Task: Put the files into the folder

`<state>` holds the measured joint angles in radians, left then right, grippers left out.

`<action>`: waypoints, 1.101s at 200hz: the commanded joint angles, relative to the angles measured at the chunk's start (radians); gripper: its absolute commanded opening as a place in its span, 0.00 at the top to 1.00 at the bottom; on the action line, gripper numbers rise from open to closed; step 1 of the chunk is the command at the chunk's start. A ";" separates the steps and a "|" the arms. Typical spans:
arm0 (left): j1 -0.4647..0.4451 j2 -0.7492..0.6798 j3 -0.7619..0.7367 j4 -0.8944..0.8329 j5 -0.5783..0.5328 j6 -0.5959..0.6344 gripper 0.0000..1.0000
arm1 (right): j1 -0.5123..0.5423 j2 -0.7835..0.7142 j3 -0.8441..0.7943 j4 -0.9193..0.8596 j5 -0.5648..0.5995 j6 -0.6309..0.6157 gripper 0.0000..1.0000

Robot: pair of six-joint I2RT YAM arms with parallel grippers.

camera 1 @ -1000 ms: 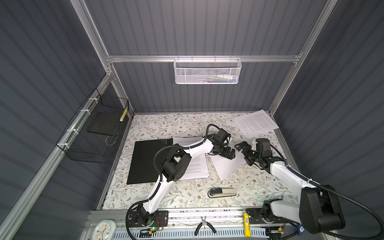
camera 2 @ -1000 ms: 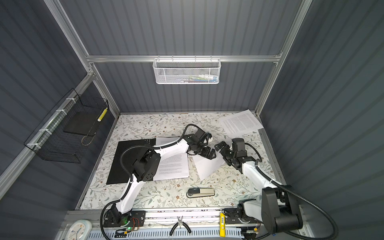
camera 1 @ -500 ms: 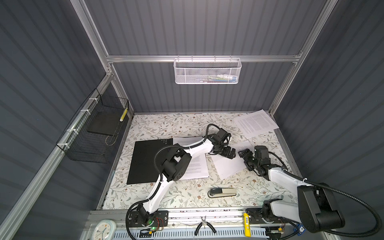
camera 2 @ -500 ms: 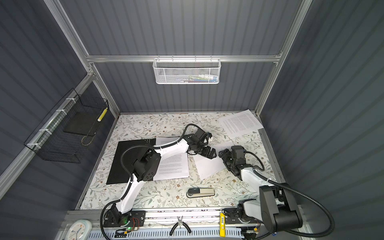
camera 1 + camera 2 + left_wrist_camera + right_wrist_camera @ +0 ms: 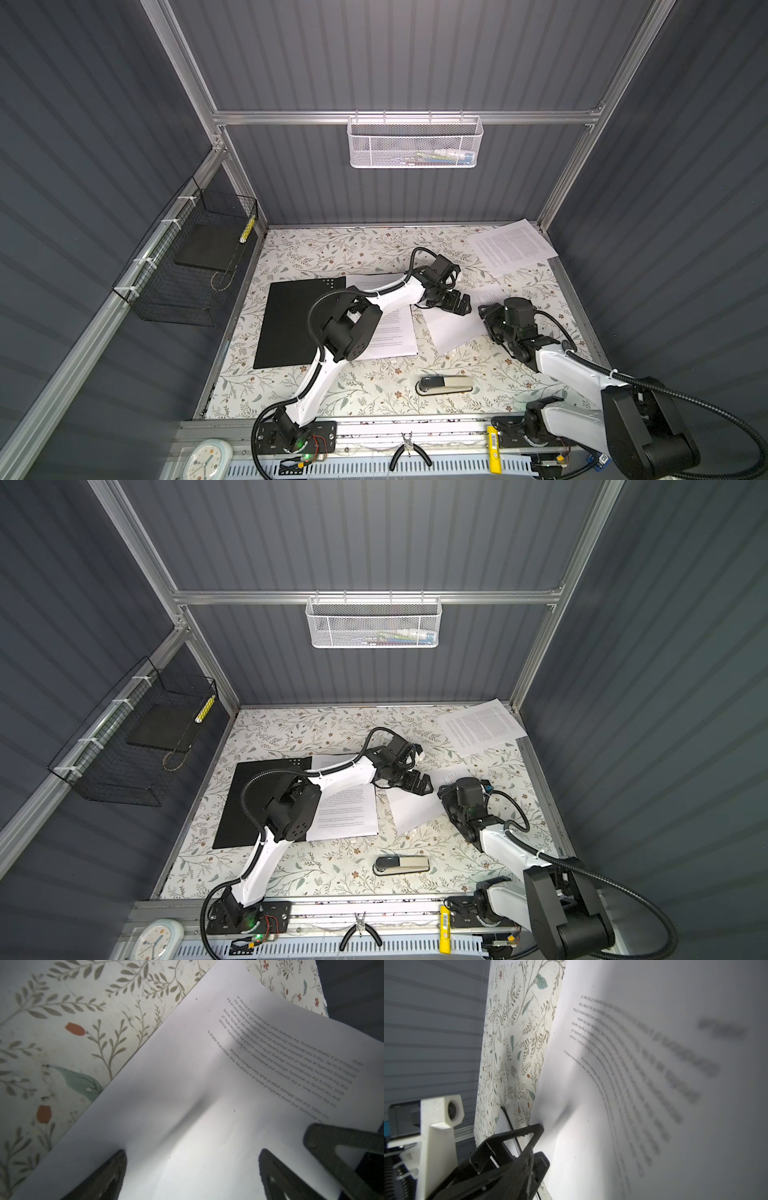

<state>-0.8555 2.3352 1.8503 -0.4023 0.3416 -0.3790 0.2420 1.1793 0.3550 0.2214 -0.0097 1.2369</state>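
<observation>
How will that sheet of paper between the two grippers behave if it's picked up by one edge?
Probably floppy: the sheet shows a soft buckle ahead of the left gripper. Likely light and thin; in the right wrist view it curves, so it should droop. Pushed, it may slide on the table.

**Fixtures and loose tools surrounding the work surface**

A floral-patterned tabletop is enclosed by dark ribbed walls and an aluminium frame. In both top views a white mesh basket hangs from the rear cross-rail; its contents are too small to identify. A black wire basket, fastened along the wall at the left of the view, holds a plain dark slab lying flat and a yellow-and-white striped stick at one corner. A grey-and-black stapler lies on the tabletop near its front edge. Along the front rail, well apart from one another: a round clock, black-handled pliers and a yellow tool.
</observation>
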 commanded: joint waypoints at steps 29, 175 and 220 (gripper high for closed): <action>0.002 0.067 -0.046 -0.058 0.030 -0.032 0.00 | 0.040 0.054 -0.034 0.055 0.058 0.086 0.50; 0.013 0.070 -0.057 -0.037 0.060 -0.049 0.00 | 0.100 0.100 -0.060 0.095 0.115 0.206 0.73; 0.014 0.073 -0.060 -0.033 0.061 -0.051 0.00 | 0.102 0.048 -0.062 0.036 0.123 0.211 0.82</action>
<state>-0.8425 2.3375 1.8366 -0.3614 0.3962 -0.4068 0.3370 1.2613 0.3031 0.3107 0.0837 1.4387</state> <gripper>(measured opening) 0.997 0.192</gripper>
